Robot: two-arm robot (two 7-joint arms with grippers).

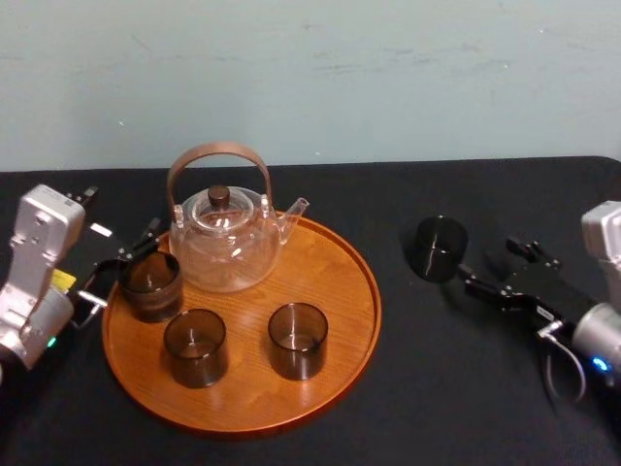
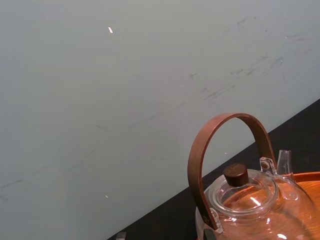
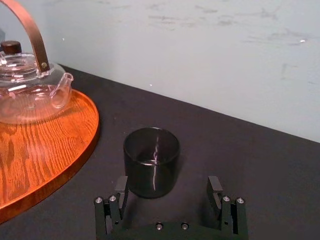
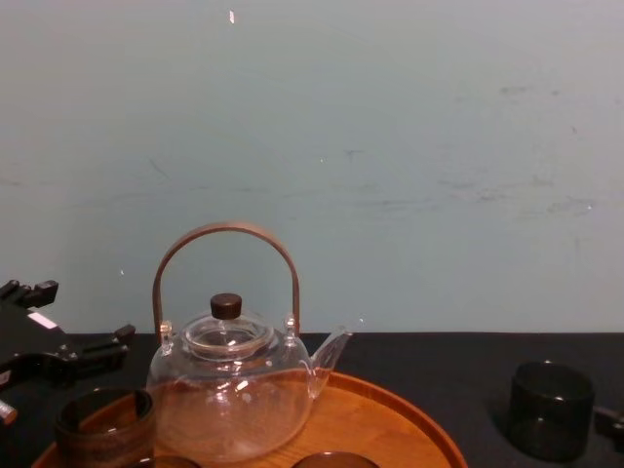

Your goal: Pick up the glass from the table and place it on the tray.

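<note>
The dark glass [image 1: 439,249] stands on the black table [image 1: 437,388], right of centre and off the tray [image 1: 330,320]. The right gripper [image 3: 168,184], spread wide, is just beside it. Grasp, lift and placement remain. The left gripper [image 1: 126,254] waits, spread, at the tray's left edge.

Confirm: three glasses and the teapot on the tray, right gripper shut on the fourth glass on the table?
Not shut: the right wrist view shows the right gripper open, the fourth glass standing ungripped on the table before it. Three glasses and the glass teapot are on the tray; the left gripper is at its left edge.
</note>
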